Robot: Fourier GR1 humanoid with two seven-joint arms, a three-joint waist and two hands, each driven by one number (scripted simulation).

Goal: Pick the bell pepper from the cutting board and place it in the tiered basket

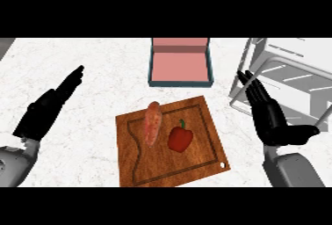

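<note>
On the wooden cutting board (170, 165) sits the red bell pepper (180, 139), just right of a sweet potato (152, 123). Far right stands the white tiered basket (285, 83). Both robot hands are open and hold nothing: left robot hand (50, 105), right robot hand (269, 112). A pink box (180, 66) lies far back on the table (97, 61).

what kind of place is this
Most likely a kitchen counter: a pale marbled countertop carries a wooden cutting board with a red bell pepper on it, and a white tiered basket stands at the right.
</note>
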